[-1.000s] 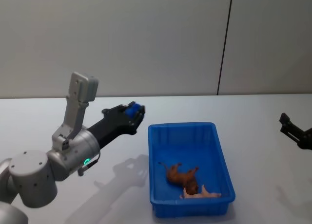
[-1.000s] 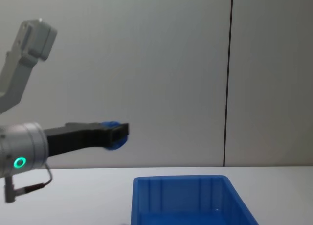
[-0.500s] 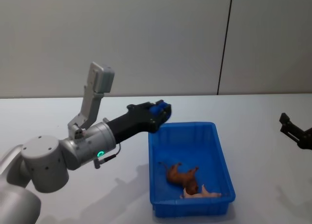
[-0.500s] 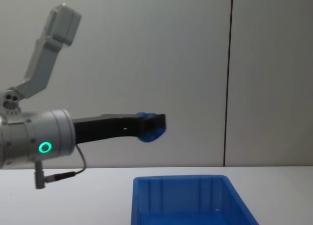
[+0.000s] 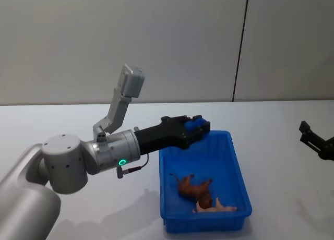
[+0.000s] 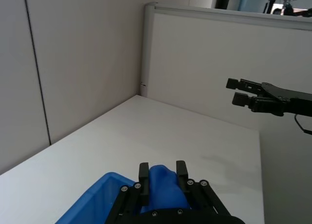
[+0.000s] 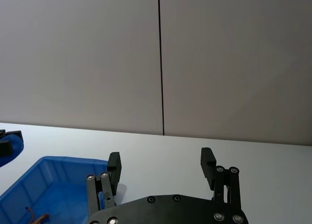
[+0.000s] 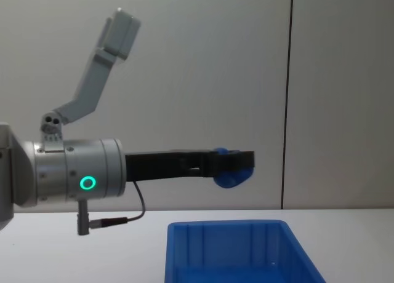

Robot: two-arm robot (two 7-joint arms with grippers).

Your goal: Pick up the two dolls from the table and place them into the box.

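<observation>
One doll, the brown-orange doll point(image 5: 197, 188), already lies inside the blue box point(image 5: 239, 169) in the head view, near the box's front end, with a pale pink piece just beside it at the front wall. Same view: the left gripper point(image 5: 201, 127) reaches out above the box's far-left rim, fingers closed around the dark blue doll point(image 5: 197, 126); the right gripper point(image 5: 312, 138) sits parked at the right edge above the white table point(image 5: 282, 120), well apart from the box. Left wrist view: the blue doll point(image 6: 162, 189) is pinched between the two fingers, the box's corner point(image 6: 95, 202) below, the right gripper point(image 6: 243, 91) farther off in the air. Right wrist view: right gripper point(image 7: 162, 168) spread wide, holding nothing; box point(image 7: 48, 180) beside it. Chest view: left gripper point(image 8: 241, 163) held level, clear above the box point(image 8: 234, 228), blue doll point(image 8: 231, 178) bulging beneath the fingers.
</observation>
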